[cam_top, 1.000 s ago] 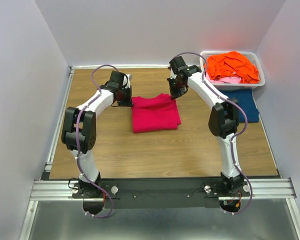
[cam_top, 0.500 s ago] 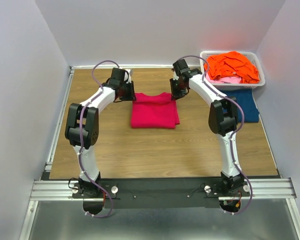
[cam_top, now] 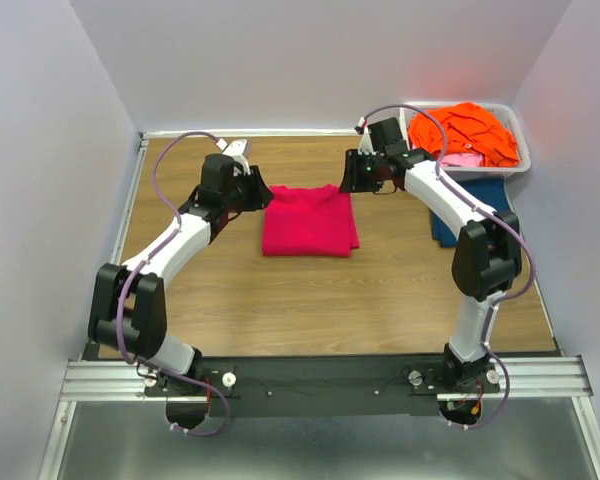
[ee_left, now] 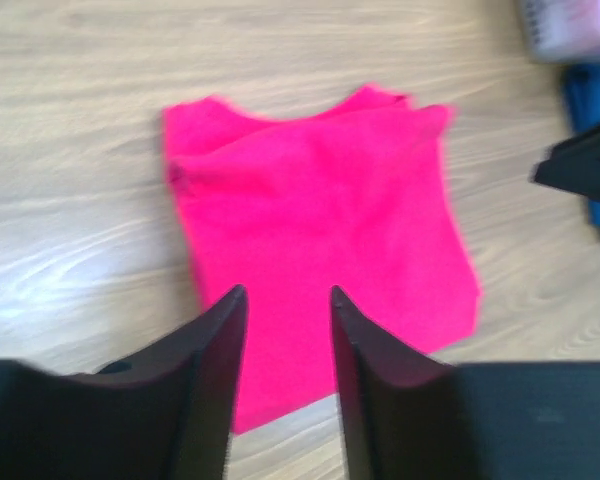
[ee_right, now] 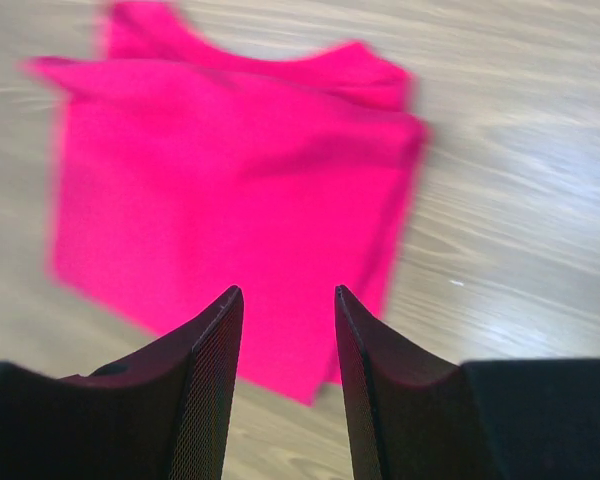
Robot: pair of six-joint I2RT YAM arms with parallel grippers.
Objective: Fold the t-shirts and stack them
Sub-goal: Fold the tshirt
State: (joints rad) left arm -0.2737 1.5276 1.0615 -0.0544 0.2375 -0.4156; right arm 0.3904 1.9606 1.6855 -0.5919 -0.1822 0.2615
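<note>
Wood-grain boards make up the worktop [cam_top: 280, 300], the largest thing in view, boxed in by pale walls on three sides. Two white-and-black arms reach over it from the near edge. The left arm [cam_top: 170, 250] comes in at the left side of the magenta-pink t-shirt [cam_top: 308, 220], and the right arm [cam_top: 450, 200] bends in towards that shirt's far right corner.

A white plastic basket [cam_top: 500, 170] sits in the far right corner of the worktop. It is heaped with a crumpled orange t-shirt [cam_top: 470, 130], which rises above the rim. A strip of pale pink t-shirt [cam_top: 463, 158] shows beneath the orange one, against the front wall.

The magenta-pink t-shirt lies flat near the middle of the worktop, towards the far side, folded into a rough rectangle. The neckline edge faces the far wall. It lies well apart from the basket.

A dark blue t-shirt [cam_top: 440, 228] lies on the worktop just in front of the basket, and the right arm hides most of it.

The left jaws are released. In the left wrist view the two dark fingers [ee_left: 210, 380] stand parted with nothing between them, and the pink cloth [ee_left: 320, 230] lies below. The right jaws are likewise released and hold nothing. The same cloth [ee_right: 230, 190] looks blurred beyond the fingers [ee_right: 205, 385].
</note>
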